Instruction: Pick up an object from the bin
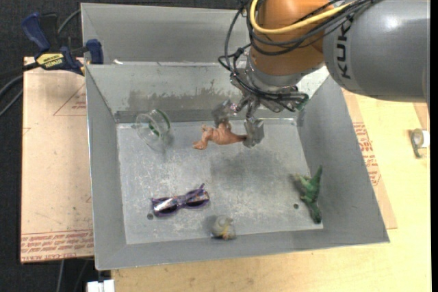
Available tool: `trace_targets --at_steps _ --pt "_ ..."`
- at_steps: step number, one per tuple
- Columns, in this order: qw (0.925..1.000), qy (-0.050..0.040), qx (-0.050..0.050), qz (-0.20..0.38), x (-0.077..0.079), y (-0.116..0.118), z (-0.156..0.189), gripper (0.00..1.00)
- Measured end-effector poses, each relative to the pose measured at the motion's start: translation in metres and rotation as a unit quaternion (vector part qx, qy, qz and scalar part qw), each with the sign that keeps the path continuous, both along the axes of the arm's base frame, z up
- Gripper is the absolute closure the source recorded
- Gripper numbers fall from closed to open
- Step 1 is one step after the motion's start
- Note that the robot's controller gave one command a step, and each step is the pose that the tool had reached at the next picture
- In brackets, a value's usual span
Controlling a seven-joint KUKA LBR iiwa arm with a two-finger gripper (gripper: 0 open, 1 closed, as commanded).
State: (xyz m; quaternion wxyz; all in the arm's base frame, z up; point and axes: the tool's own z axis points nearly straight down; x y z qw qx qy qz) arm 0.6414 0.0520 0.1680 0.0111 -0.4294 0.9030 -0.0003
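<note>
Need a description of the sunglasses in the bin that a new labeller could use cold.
Take the grey metal bin and look at the front half of its floor, left of centre. The toy sunglasses lie flat there, nearest neighbour a small greyish lump toward the front wall. They are the only purple thing, with two shiny lenses.

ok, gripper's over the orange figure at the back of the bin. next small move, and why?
Probably shut the gripper. It stands open, its fingers either side of the right end of the orange toy figure near the back of the bin. Its height is hard to judge, so it may need a slight drop first.
</note>
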Motion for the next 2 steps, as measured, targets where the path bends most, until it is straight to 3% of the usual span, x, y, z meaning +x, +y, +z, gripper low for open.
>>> trace_targets --at_steps 1,2 --pt "1.0000 0.0003 0.000 0.000 0.000 0.000 0.000 1.00" --pt "0.9999 -0.0019 0.001 0.013 0.003 0.035 0.088 1.00"
